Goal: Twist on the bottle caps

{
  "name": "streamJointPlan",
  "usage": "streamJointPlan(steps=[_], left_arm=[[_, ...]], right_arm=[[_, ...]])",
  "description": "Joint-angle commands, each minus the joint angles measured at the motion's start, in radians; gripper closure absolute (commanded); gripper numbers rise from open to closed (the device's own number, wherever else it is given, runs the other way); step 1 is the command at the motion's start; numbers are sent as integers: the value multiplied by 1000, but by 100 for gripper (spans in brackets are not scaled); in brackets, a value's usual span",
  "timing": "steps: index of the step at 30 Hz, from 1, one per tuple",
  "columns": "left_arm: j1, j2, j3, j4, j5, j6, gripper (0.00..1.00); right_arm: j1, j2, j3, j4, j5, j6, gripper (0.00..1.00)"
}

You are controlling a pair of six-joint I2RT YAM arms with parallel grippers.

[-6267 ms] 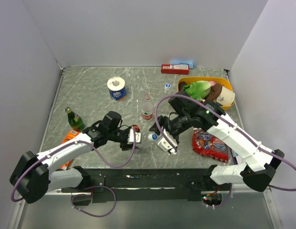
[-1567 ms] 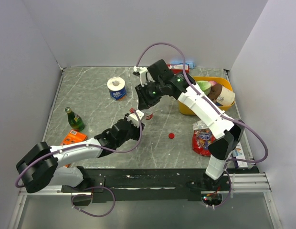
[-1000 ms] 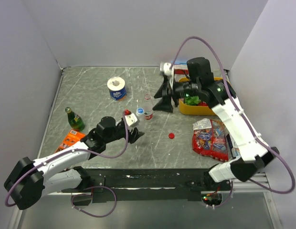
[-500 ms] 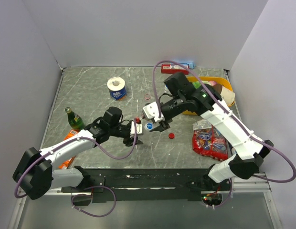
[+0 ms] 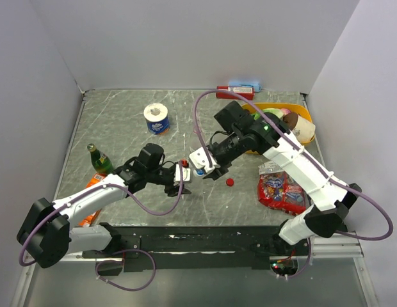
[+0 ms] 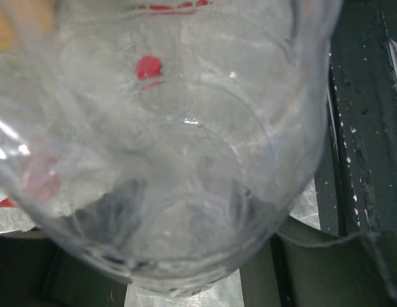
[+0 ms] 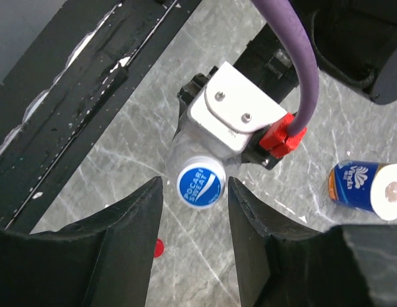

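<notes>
My right tool [image 7: 193,185] has moved in over the blue cap [image 7: 200,184] on the bottle [image 6: 179,160], open astride it, holding nothing. The left tool [image 5: 181,174] grips the bottle. Next, I think: close and twist.

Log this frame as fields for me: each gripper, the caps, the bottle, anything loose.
left gripper: shut on the bottle
right gripper: open, fingers either side of the blue cap
blue cap: on the bottle's neck; how tight, cannot tell
red cap: loose on the table, right of both grippers
also there: toilet roll, green bottle
</notes>
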Motion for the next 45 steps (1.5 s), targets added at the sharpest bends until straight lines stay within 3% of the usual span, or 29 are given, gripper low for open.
streamJointPlan(steps=[1, 7, 10, 11, 12, 13, 14, 17, 21, 24, 25, 26, 28, 29, 37, 42, 45], left_arm=[[1, -23, 38, 41, 55, 15, 99], [1, -31, 29, 73, 49, -9, 99], [1, -43, 8, 122, 9, -57, 99], [3, -49, -1, 195, -18, -118, 99], [1, -71, -33, 261, -53, -166, 99], [-8, -86, -59, 337, -102, -225, 99], [-25, -104, -120, 516, -299, -341, 99], [-140, -148, -199, 726, -744, -460, 99], [-163, -86, -130, 693, -868, -603, 99], [-164, -88, -132, 687, -820, -666, 99], [-164, -89, -130, 675, -786, -649, 88], [-164, -91, -129, 660, -763, -645, 51], [-163, -106, -129, 611, -720, -638, 15], [-164, -114, -135, 591, -698, -608, 4], [-155, -210, -172, 318, -474, -472, 4], [-115, -232, -184, 218, -434, -433, 4], [-103, -230, -179, 205, -433, -442, 4]], right_arm=[[18, -13, -34, 66, 4, 22, 49], [22, -24, -80, 153, 18, 94, 58], [21, -24, -92, 223, 32, 187, 78], [21, -33, -97, 256, 41, 232, 87], [19, -39, -103, 288, 46, 279, 90], [15, -47, -123, 366, 64, 381, 92], [15, -71, -143, 424, 88, 460, 98], [15, -124, -217, 610, 157, 736, 100], [27, -151, -255, 669, 202, 901, 100], [29, -142, -244, 664, 222, 907, 100], [27, -138, -234, 664, 223, 899, 100], [27, -136, -227, 647, 231, 895, 100], [24, -129, -195, 615, 246, 876, 100], [18, -128, -186, 591, 248, 867, 100], [-134, -159, -151, 301, 262, 775, 100], [-198, -149, -129, 231, 305, 718, 100], [-246, -136, -146, 276, 335, 708, 100]])
